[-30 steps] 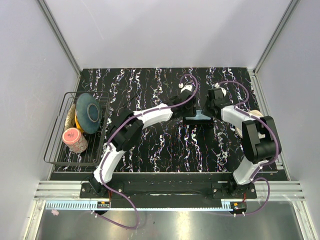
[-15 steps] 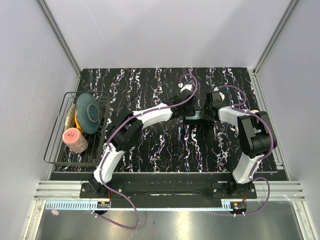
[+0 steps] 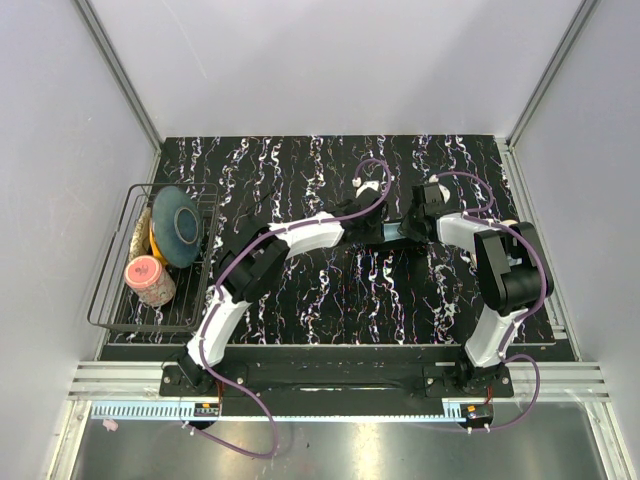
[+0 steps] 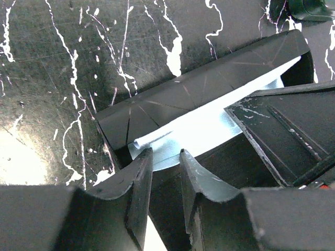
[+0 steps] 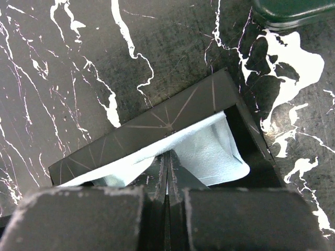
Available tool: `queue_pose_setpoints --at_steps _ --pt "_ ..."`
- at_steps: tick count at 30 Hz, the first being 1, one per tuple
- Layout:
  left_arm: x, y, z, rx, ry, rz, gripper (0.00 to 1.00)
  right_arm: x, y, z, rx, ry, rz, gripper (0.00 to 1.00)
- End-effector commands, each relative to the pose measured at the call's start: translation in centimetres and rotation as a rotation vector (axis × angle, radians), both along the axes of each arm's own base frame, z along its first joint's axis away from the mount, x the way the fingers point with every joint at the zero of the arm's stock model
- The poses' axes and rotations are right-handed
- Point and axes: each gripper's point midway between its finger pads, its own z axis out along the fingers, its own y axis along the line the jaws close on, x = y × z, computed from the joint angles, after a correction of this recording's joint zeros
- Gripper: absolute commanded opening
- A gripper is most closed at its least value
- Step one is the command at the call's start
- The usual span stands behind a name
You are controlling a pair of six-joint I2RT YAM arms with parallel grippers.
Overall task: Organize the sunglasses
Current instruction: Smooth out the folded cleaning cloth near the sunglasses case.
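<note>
- Both arms are arching from their bases at the near edge of the black marbled table toward its middle right.
- At the left side, a wire basket is holding a pink jar and a blue dish that is leaning on edge.
- The black case is lying open on the table between the two grippers, with a pale blue cloth sitting inside it.
- The left gripper is standing at one long wall of the case. Its jaws are a little apart, astride the wall and the cloth's edge. It cannot be told whether they are pinching anything.
- The right gripper is meeting the cloth with its jaws pressed together. It cannot be told whether any cloth is caught between them.
- Beyond the case, a dark green rounded object is lying on the table, apart from the case.
</note>
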Motion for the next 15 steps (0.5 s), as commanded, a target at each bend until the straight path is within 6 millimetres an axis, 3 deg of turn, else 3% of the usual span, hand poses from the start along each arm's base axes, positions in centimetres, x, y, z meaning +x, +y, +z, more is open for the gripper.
queue_pose_setpoints --at_steps 1,6,11,15 --pt "0.6 0.2 -0.5 0.024 -0.004 0.038 0.32 0.8 -1.0 0.0 -0.014 -0.022 -0.050 0.00" --pt "0.2 0.8 -1.3 0.055 0.020 0.048 0.31 1.0 -2.4 0.5 -0.035 -0.033 -0.098 0.01" --pt "0.1 0.9 -1.6 0.064 0.029 0.047 0.31 1.2 -5.5 0.7 -0.067 -0.031 -0.193 0.01" --pt "0.0 0.9 -1.7 0.063 0.034 0.045 0.31 1.6 -6.8 0.7 -0.094 -0.040 -0.215 0.02"
